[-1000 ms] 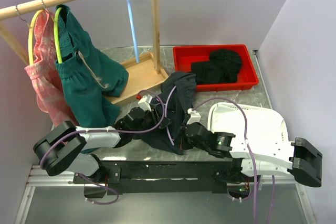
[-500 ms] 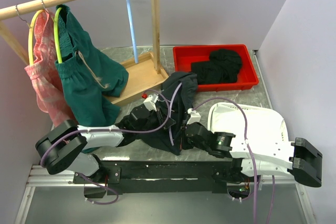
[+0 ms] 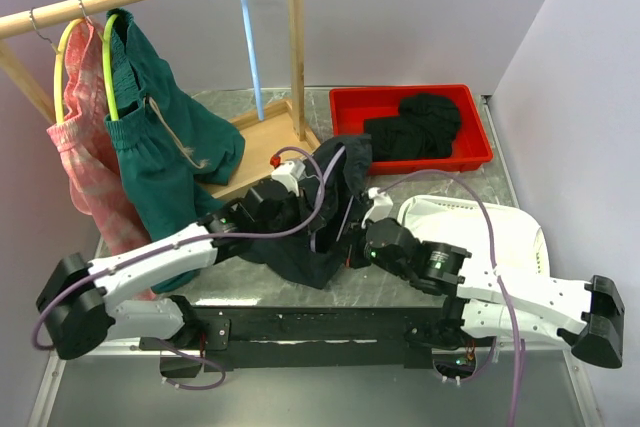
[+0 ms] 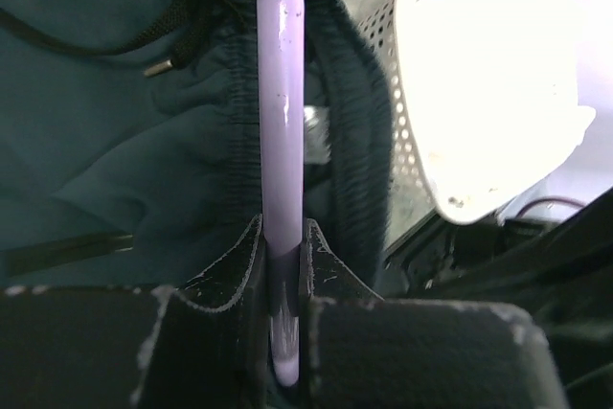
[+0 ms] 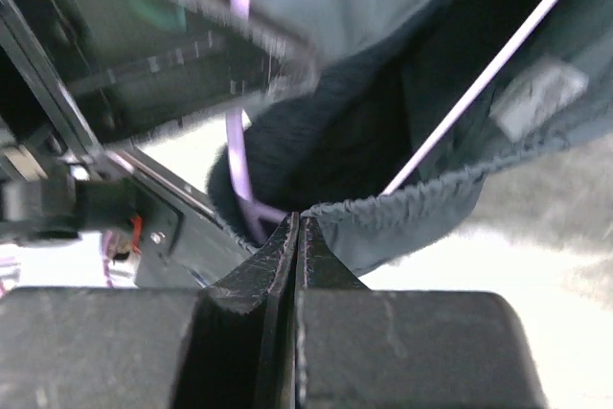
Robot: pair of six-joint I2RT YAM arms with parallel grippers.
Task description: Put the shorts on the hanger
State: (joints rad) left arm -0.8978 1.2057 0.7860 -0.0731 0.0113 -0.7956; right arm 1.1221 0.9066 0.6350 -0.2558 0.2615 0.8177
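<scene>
Lavender hanger (image 4: 283,122) in left claw (image 4: 283,237), shorts (image 5: 388,213) in right (image 5: 298,224)

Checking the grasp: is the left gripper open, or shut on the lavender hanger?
Shut on it. In the left wrist view the left gripper has both fingers pressed against the hanger bar running between them.

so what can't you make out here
- left wrist view: the hanger runs off the top edge, hook unseen
- top view: the hanger's shape, buried under the shorts
- right wrist view: upper left blurred; how much waistband the right hand holds, hidden by its fingers
</scene>
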